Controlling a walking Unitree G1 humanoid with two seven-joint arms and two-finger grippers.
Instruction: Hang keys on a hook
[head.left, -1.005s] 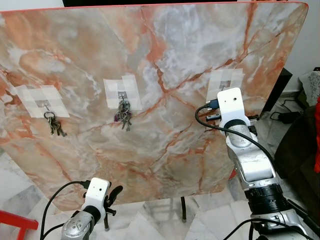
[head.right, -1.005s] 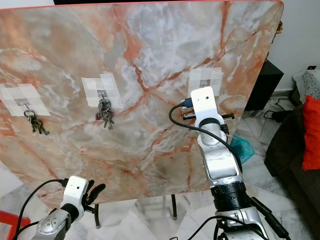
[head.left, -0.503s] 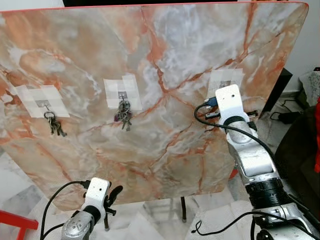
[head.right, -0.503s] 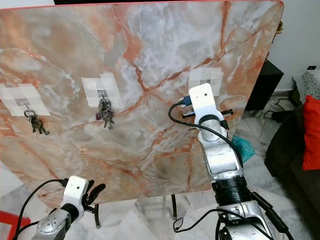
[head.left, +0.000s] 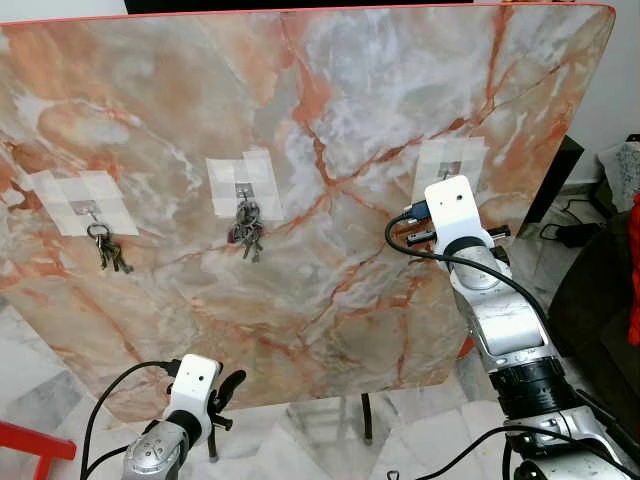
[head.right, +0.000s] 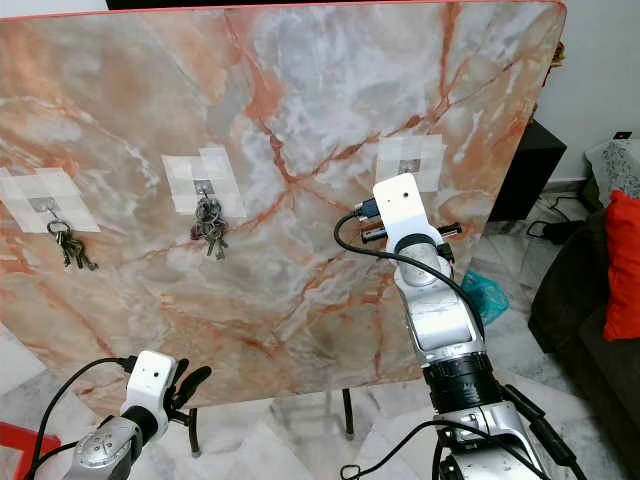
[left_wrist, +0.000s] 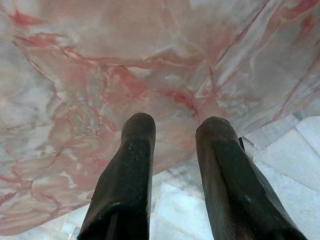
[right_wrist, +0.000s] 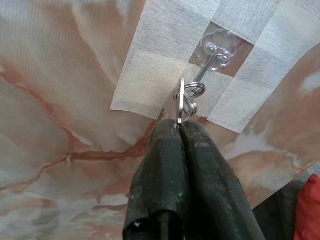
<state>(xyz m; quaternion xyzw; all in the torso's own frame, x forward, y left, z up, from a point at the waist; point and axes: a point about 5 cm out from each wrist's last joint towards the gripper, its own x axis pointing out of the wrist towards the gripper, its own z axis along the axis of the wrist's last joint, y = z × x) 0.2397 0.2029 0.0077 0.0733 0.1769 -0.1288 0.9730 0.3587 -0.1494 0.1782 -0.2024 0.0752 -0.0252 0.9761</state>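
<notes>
One metal key ring (right_wrist: 182, 102) (pinched) beside hook (right_wrist: 214, 55)

The right hook (head.left: 452, 169) is partly covered in the eye views by the right arm's wrist camera (head.left: 452, 208). The key ring is pinched at the tips of the right gripper (right_wrist: 179, 131) fingers.

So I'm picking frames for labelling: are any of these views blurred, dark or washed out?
Head views: sharp and evenly lit, the hanging keys readable. Right wrist view: crisp on the key ring and hook, bright tape but not blown out. Left wrist view: soft, the marble board hazy beyond the left tool.
</notes>
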